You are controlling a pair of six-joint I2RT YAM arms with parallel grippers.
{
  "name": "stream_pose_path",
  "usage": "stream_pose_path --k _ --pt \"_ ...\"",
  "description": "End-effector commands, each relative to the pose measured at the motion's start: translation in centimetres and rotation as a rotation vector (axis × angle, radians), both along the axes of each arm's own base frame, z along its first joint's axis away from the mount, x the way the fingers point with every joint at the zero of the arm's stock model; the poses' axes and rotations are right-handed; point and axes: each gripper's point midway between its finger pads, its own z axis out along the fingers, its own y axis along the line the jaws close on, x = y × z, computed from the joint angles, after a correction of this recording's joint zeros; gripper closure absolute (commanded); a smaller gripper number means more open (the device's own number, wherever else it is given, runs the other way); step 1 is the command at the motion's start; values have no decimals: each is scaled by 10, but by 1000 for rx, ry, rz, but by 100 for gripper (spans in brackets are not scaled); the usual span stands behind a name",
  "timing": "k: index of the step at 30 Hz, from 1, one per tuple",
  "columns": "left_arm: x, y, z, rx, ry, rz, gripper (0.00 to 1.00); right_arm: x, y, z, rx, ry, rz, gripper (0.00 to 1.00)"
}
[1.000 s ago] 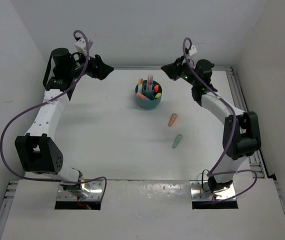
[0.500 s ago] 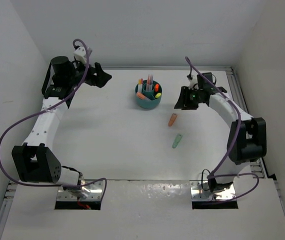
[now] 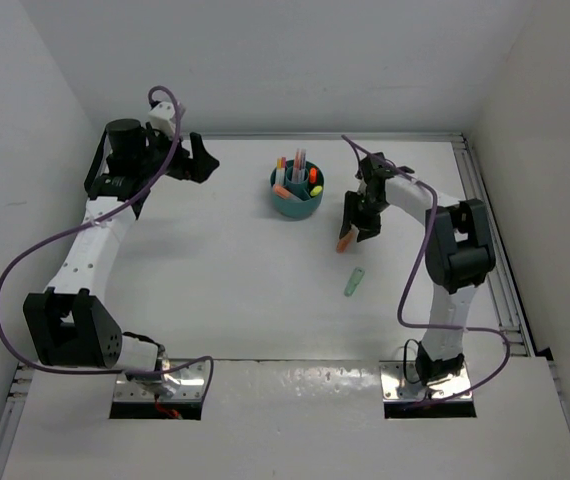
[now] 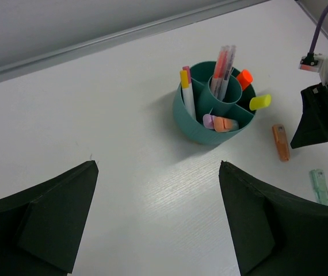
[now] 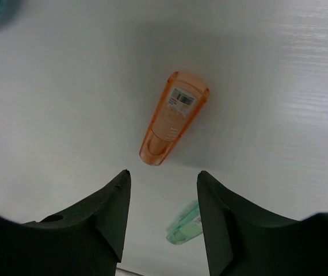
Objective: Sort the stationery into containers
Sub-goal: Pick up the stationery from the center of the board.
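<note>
The teal organiser cup (image 3: pixel 296 194) (image 4: pixel 218 103) stands at the back middle of the table, with several pens and markers upright in its compartments. An orange marker (image 3: pixel 344 241) (image 5: pixel 174 118) lies on the table to the cup's right. My right gripper (image 3: pixel 358 222) (image 5: pixel 164 172) hangs over it, open, with the marker's near end just beyond the fingertips and nothing between them. A pale green marker (image 3: pixel 355 281) (image 5: pixel 186 225) lies a little nearer the arm bases. My left gripper (image 3: pixel 203 160) (image 4: pixel 157 164) is open wide and empty at the back left, facing the cup.
White walls close in the table on the left, back and right. A metal rail (image 3: pixel 487 230) runs along the right edge and another along the back. Purple cables loop off both arms.
My right arm has swung from the back right down to the orange marker, and its jaws have opened. The left gripper has shifted slightly and opened a bit wider.
</note>
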Motion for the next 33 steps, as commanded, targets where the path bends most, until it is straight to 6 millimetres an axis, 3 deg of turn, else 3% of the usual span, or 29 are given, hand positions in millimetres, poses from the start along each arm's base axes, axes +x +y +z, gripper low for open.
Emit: stream_pose_path --k 1,8,14,18,19,21,23,33 --pt "-9 3 17 16 -49 12 7 19 2 2 -42 -29 -44 50" --pt "-15 7 10 31 -29 14 7 27 3 -14 -106 -10 -56 39" --pt "-21 6 5 27 -19 2 6 38 2 -24 -134 -11 -42 41" --pt "-21 4 1 23 -10 -7 6 48 3 -25 -134 -14 -34 49" --pt "-19 14 1 23 -9 19 6 49 4 -24 -131 -17 -30 50" --pt "-19 13 1 18 -6 10 6 53 5 -25 -131 -14 -22 52" --pt "-20 13 -2 12 1 0 6 53 6 -26 -132 0 -14 52" --pt "-22 15 -7 6 4 -19 5 40 2 -27 -147 53 0 75"
